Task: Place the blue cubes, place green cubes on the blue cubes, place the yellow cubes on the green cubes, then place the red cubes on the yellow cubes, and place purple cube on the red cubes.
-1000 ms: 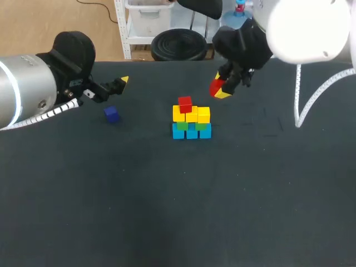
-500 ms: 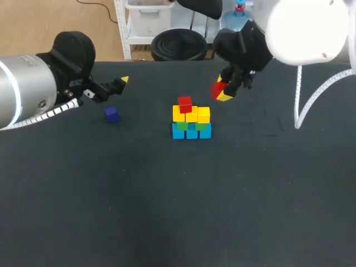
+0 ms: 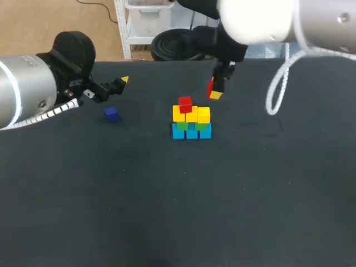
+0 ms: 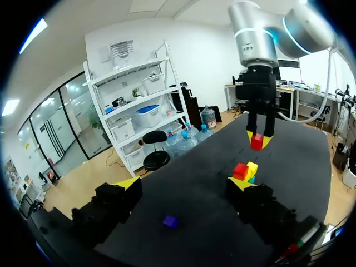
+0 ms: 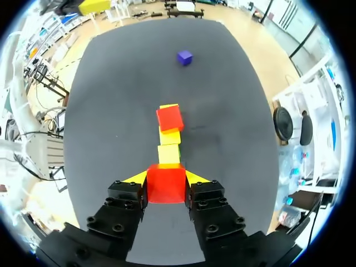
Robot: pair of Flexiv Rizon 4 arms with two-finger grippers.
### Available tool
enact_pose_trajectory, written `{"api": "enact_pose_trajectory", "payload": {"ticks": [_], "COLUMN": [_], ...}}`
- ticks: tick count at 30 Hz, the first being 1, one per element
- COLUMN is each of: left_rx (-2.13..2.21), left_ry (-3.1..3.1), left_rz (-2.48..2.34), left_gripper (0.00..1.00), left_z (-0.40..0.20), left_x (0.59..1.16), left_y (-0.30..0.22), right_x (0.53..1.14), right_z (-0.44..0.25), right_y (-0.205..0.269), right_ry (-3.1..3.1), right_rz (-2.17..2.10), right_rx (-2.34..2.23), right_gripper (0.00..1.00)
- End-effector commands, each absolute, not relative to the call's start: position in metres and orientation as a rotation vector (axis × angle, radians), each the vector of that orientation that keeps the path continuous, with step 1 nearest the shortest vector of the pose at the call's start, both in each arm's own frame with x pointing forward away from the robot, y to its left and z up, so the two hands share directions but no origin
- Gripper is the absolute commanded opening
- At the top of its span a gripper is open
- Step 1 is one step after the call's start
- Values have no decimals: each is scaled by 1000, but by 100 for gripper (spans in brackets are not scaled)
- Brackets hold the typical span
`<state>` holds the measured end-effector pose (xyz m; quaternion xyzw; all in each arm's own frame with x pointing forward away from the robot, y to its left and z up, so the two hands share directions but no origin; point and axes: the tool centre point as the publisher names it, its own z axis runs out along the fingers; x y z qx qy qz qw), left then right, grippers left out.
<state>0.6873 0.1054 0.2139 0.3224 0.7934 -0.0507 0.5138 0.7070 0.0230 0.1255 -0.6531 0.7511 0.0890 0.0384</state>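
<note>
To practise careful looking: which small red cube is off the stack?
The small red cube clamped in the right claw, aloft; the other red cube sits atop yellow cubes.

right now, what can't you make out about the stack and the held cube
Right wrist view: the stack shows only tops; green and blue layers hidden underneath.
Left wrist view: the left gripper blocks the stack's base.
Head view: the right gripper covers most of the held red cube.

Stack (image 3: 191,119) at table (image 3: 167,194) centre; lone cube (image 3: 112,114) well left; raised cube (image 3: 211,88) behind-right, above.
</note>
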Motion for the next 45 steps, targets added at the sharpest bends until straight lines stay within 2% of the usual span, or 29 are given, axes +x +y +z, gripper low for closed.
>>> {"api": "enact_pose_trajectory", "payload": {"ticks": [1,19,31,45], "left_rx": [770,770,770,770], "left_ry": [1904,1904,1904,1904], "left_rz": [-118,-118,-118,-118], "left_gripper": [100,100,100,100], "left_z": [213,213,213,213], "left_x": [688,688,688,688], "left_y": [104,104,104,104], "right_x": [717,719,711,717], "right_z": [122,100,95,90], "right_y": [36,48,26,45], "right_ry": [2386,2385,2225,2091], "right_rz": [227,204,285,271], "right_rx": [-2075,-2177,-2251,-2354], "right_gripper": [0,0,0,0]}}
